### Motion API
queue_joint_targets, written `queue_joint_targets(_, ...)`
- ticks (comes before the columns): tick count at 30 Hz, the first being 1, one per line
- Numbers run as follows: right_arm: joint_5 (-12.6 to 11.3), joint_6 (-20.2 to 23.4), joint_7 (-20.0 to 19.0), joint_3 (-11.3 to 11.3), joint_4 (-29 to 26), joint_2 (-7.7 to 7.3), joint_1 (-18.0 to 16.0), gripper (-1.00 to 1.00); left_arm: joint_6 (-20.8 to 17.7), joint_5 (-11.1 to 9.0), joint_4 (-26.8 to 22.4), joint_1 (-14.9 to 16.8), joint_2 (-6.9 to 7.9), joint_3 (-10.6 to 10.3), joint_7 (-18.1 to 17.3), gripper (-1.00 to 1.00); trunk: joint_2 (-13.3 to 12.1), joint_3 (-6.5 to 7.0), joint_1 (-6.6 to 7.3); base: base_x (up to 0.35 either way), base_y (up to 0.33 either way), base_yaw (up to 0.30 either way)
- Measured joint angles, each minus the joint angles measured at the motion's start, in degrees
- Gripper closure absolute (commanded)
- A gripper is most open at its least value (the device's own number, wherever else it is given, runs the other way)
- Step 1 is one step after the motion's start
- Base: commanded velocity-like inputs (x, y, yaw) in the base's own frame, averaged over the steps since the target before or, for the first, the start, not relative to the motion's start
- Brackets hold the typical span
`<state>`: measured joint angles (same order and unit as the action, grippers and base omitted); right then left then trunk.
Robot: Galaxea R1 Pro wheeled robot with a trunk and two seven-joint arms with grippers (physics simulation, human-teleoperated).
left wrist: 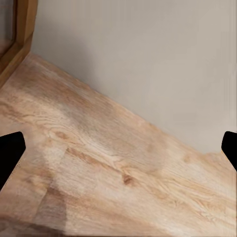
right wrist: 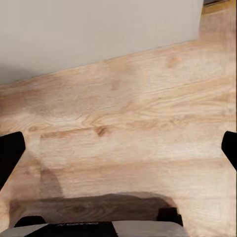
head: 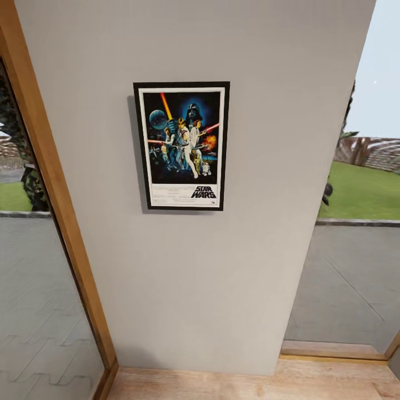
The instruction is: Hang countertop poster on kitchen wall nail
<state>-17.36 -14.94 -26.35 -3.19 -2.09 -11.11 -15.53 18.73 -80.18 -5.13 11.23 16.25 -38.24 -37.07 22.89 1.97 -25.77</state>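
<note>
Poster point(head: 181, 146) hangs upright, flat on grey wall point(head: 222, 278), w/ bare wall all round; wood door frame point(head: 55, 194) left, open glass right. Black frame, white border, STAR WARS lettering. Left hand point(left wrist: 118, 148) & right hand point(right wrist: 118, 148) spread wide, empty, over wood floor point(right wrist: 128, 123).

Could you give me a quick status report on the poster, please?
Both jaws open, empty, aimed at the wooden floor. Poster hanging upright on the grey wall. Nothing in the way.
</note>
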Motion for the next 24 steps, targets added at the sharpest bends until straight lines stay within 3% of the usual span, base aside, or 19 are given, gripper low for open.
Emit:
queue_joint_targets(1,0.01,0.03,3.82,-0.01,1.23,0.14,0.01,-1.0,0.0,-0.04,1.11,0.0,-0.01,0.04,0.08,-1.0,0.0,0.0,0.0,0.0,0.0,0.0)
queue_joint_targets(4,0.04,0.08,9.24,-0.01,2.89,0.62,0.0,-1.0,-0.01,-0.09,2.4,0.0,-0.01,-0.01,0.26,-1.0,0.0,0.0,0.0,0.0,0.0,0.0)
queue_joint_targets(8,0.12,0.41,18.15,-0.03,4.28,1.46,0.08,-1.0,-0.04,-0.05,3.31,0.01,-0.06,-0.04,3.09,-1.0,0.0,0.0,0.0,0.0,0.0,0.0)
queue_joint_targets(9,0.16,0.52,21.1,-0.04,4.53,1.69,0.11,-1.0,-0.04,0.04,3.59,-0.01,-0.45,-0.11,8.11,-1.0,0.0,0.0,0.0,0.0,0.0,0.0)
queue_joint_targets(10,0.06,0.56,22.21,-0.03,4.63,1.76,0.14,-1.0,-0.02,0.11,3.66,-0.02,-0.9,-0.2,10.37,-1.0,0.0,0.0,0.0,0.0,0.0,0.0)
queue_joint_targets(15,-0.16,0.43,23.88,-0.03,4.73,1.94,0.37,-1.0,0.07,0.19,3.77,-0.07,-1.96,-0.18,14.96,-1.0,0.0,0.0,0.0,0.0,0.0,0.0)
queue_joint_targets(24,-0.15,0.43,24.09,-0.03,4.74,1.98,0.4,-1.0,0.16,0.43,3.7,-0.07,-2.1,-0.11,15.55,-1.0,0.0,0.0,0.0,0.0,0.0,0.0)
